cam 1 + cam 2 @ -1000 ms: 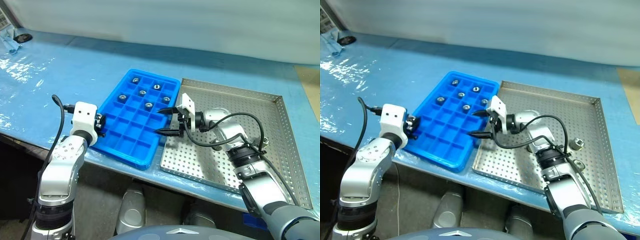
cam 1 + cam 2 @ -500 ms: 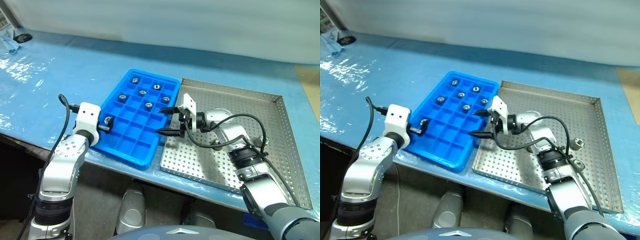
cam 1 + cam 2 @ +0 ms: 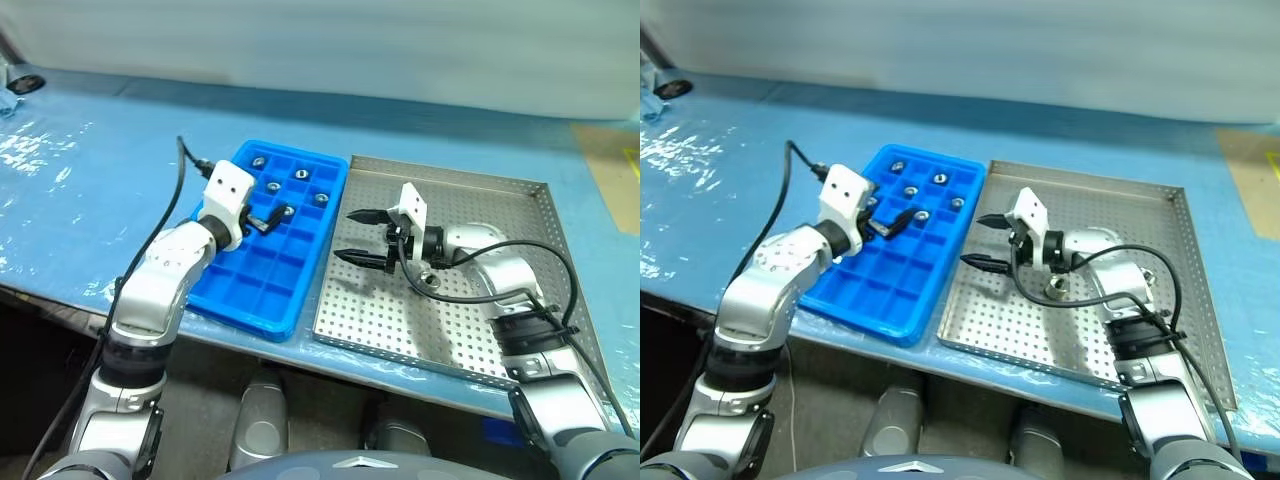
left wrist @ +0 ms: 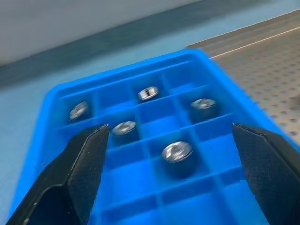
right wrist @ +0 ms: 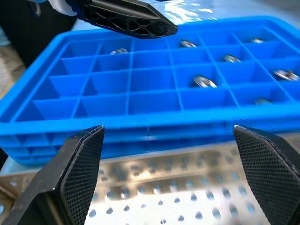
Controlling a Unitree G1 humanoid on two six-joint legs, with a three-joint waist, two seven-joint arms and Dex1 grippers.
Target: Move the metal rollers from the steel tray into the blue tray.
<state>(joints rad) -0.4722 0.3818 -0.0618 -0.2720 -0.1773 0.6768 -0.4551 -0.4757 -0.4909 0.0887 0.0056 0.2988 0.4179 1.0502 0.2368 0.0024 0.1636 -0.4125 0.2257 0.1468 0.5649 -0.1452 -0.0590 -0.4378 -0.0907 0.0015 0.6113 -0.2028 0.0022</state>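
The blue tray (image 3: 262, 272) lies left of the steel tray (image 3: 470, 330). Several metal rollers (image 4: 177, 152) sit one per compartment in the blue tray's far half. My left gripper (image 3: 262, 217) hovers over that half, open, with nothing between its fingers (image 4: 86, 154). My right gripper (image 3: 345, 235) is open and empty above the steel tray's left part, pointing at the blue tray's rim. One metal roller (image 3: 430, 281) lies on the steel tray under my right wrist.
Both trays rest on a table covered in blue film (image 3: 110, 170), near its front edge (image 3: 60, 295). A black cable (image 3: 170, 215) loops off my left wrist. The steel tray's raised rim (image 3: 545, 190) bounds the right side.
My left gripper has opened and swung right and up, further over the blue tray. My right gripper has drawn back from the blue tray's edge over the steel tray. The view has shifted.
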